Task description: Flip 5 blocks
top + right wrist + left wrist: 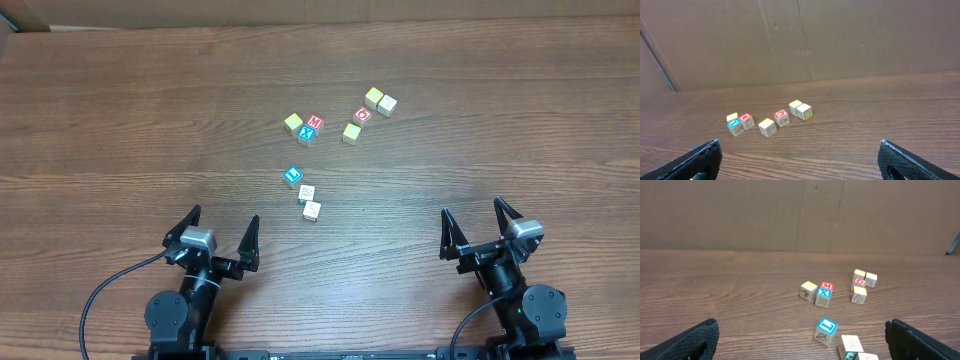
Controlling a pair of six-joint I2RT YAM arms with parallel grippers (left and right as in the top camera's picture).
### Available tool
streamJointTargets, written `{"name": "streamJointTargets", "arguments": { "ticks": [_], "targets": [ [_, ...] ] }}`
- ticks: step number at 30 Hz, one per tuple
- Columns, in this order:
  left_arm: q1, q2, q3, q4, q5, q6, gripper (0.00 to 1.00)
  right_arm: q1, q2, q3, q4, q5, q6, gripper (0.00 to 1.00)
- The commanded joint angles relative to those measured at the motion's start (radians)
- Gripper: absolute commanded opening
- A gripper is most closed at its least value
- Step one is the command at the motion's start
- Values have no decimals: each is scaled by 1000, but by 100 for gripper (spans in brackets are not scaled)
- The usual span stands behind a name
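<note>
We found left pincer [226, 214] and right pincer [471, 206] spread wide, empty, well short of the blue block [293, 176] | we judged a square side-pinch best for flipping.

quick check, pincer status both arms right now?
Left pincer: open, holding nothing.
Right pincer: open, holding nothing.

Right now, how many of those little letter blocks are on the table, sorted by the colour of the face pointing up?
Yellow-topped blocks: 3
Red-topped blocks: 2
Blue-topped blocks: 2
Cream-topped blocks: 3
Total: 10
</note>
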Motion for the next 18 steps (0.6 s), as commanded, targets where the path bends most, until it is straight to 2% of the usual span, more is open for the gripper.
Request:
{"name": "streamJointTargets", "arguments": {
  "ticks": [1, 10, 15, 18],
  "targets": [
    [9, -10, -3, -1, -6, 22, 100, -4, -11, -11, 4, -6, -18, 100],
    [9, -10, 0, 6, 4, -17, 100, -4, -11, -11, 4, -6, -18, 100],
    [9, 26, 55, -105, 1, -20, 100, -4, -11, -11, 4, -6, -18, 100],
    [9, 106, 146, -200, 1, -19, 100, -4, -11, -11, 4, -6, -18, 100]
  ]
}}
